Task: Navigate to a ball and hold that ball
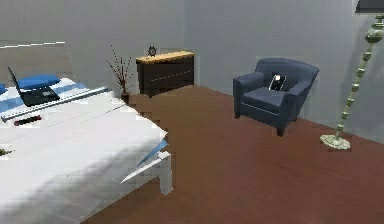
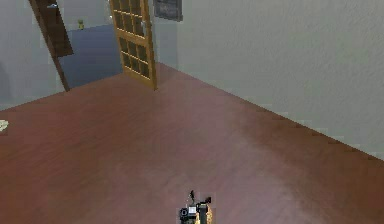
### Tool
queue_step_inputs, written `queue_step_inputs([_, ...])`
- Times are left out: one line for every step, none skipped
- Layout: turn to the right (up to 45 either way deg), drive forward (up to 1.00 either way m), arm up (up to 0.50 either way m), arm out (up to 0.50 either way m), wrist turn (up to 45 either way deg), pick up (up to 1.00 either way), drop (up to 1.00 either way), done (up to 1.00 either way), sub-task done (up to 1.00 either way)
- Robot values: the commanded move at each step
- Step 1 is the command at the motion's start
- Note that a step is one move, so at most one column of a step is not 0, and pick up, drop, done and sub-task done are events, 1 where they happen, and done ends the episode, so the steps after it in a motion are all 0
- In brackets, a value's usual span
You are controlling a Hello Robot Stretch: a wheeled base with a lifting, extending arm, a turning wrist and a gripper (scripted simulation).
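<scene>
**Q:** Gripper status?

**A:** I see the gripper (image 2: pixel 198 204) low at the arm side view's bottom edge, with wooden floor (image 2: pixel 140 140) around it. Its far end is too small to make out. I cannot tell whether it holds anything, nor how its fingers stand.

**Q:** Ball position?

**A:** I cannot tell where the ball is. The nearest candidate is a small dark-and-white object (image 1: pixel 278 83) on the seat of a blue armchair (image 1: pixel 262 98), right of centre in the forward view. Its shape is unclear, so I log it as unidentified.

**Q:** Surroundings?

**A:** Forward view:
- A white bed (image 1: pixel 70 155) sits at the left, with a laptop (image 1: pixel 33 93) on it near a blue pillow (image 1: pixel 42 81).
- A dark dresser (image 1: pixel 165 73) stands against the far wall, with a small clock (image 1: pixel 152 50) on top and a pot of bare twigs (image 1: pixel 122 78) just beside it.
- A floor lamp (image 1: pixel 352 100) with a beaded pole stands at the right edge.

Arm side view: a panelled wooden door (image 2: pixel 133 42) stands ajar, well apart from the gripper.
</scene>
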Motion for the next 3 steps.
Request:
queue_step_inputs([0.0,0.00,-0.30,0.00,0.0,0.00,0.00,0.00,0.00])
queue_step_inputs([0.0,0.00,0.00,0.00,0.0,1.00,0.00,0.00,0.00])
queue_step_inputs([0.0,0.00,0.10,0.00,0.0,0.00,0.00,0.00,0.00])
